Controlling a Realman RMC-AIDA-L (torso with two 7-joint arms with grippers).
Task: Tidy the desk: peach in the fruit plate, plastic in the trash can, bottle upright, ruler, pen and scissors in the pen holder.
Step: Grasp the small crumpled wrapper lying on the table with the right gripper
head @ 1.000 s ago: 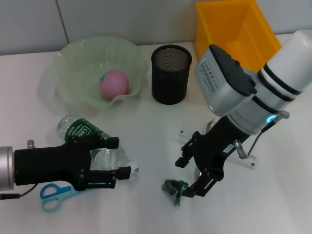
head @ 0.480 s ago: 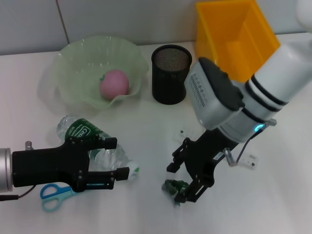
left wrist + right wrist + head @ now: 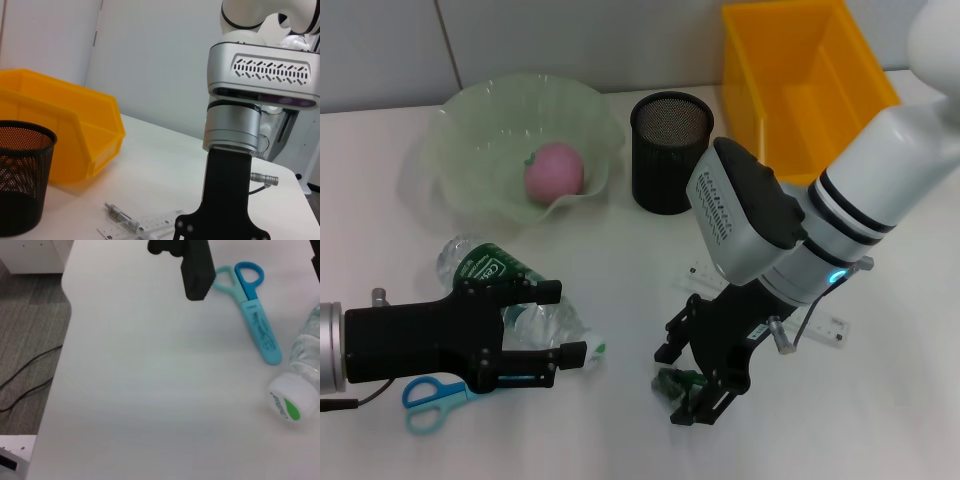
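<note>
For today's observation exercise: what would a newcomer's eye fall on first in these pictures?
The right gripper hangs over a small green scrap of plastic at the desk's front. Behind it stands the bright yellow trash can, and the pink peach already lies in the fruit plate.

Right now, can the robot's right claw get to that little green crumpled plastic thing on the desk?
Probably yes. The right claw hangs open right over the crumpled green plastic, with only bare desk around it. The bottle and left claw sit off to the side.

One peach (image 3: 555, 170) – one bottle (image 3: 510, 300) – one scissors (image 3: 432, 398) – one ruler (image 3: 825, 328).
</note>
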